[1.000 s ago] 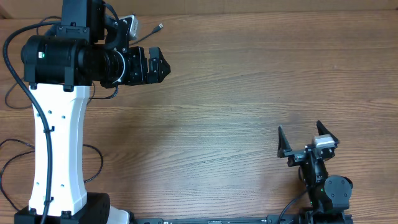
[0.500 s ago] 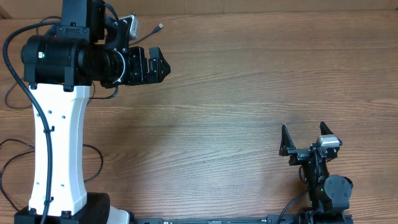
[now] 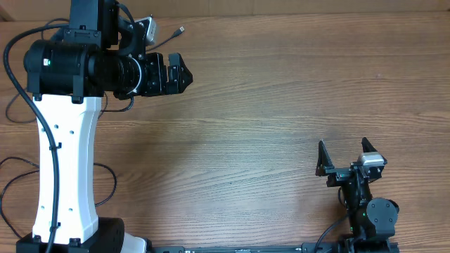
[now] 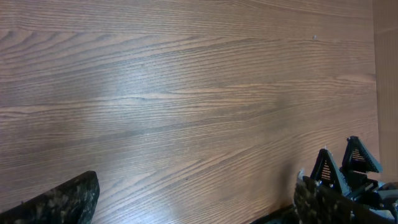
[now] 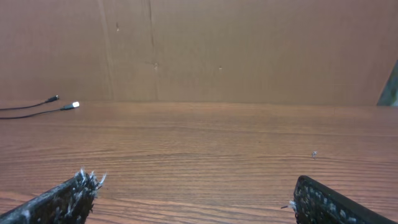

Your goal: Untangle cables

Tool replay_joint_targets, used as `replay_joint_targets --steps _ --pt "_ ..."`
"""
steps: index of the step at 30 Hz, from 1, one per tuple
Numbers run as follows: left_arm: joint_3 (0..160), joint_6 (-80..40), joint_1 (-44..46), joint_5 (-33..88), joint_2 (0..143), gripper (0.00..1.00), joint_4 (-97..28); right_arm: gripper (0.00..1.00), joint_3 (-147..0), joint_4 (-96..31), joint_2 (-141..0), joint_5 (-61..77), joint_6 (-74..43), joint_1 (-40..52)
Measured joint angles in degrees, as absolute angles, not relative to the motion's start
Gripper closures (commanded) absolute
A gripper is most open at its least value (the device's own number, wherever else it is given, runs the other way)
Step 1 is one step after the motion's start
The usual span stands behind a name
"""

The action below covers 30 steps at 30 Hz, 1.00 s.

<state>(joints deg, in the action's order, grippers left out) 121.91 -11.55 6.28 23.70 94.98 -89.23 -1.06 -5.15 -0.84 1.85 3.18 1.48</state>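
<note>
Both grippers spread wide and empty over the wooden table (image 3: 281, 105).
Left gripper (image 3: 180, 72) grips nothing; the cables (image 3: 180, 30) lie at the far-left table edge, mostly hidden behind the left arm (image 3: 63, 161); right gripper (image 3: 344, 156), near right, grips nothing.

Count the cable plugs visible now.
2: a dark plug and a silvery plug beside it, both on the table's far left in the right wrist view. The left arm may hide more.

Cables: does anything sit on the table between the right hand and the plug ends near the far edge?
Nothing visible does. In the right wrist view, only bare table lies between the open right hand and the cables, whose two plug ends show at far left.
</note>
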Motion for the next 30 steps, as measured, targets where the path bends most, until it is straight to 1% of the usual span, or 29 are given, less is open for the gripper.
replay_joint_targets --steps 9,14,20,22,25,30 --pt "121.9 -11.5 6.3 23.6 95.0 0.0 -89.3 0.0 -1.1 -5.1 -0.8 1.8 3.2 1.5" --pt "121.9 -10.6 6.3 19.4 95.0 0.0 -93.3 0.0 -1.1 -5.1 -0.8 1.9 3.2 1.5" --pt "120.7 -10.4 6.3 16.2 94.6 0.0 -94.2 0.0 -1.1 -5.1 -0.8 1.9 3.1 1.5" --pt "116.8 -10.5 6.3 15.9 92.8 0.0 -92.7 0.0 -1.1 -5.2 -0.8 1.9 3.2 1.5" --pt "104.2 -10.5 6.4 15.1 85.0 0.0 -86.9 0.0 -1.1 -5.2 -0.8 1.9 3.2 1.5" --pt "80.8 -10.5 6.4 12.4 65.0 0.0 -77.6 0.0 -1.1 -5.1 -0.7 1.7 3.2 1.5"
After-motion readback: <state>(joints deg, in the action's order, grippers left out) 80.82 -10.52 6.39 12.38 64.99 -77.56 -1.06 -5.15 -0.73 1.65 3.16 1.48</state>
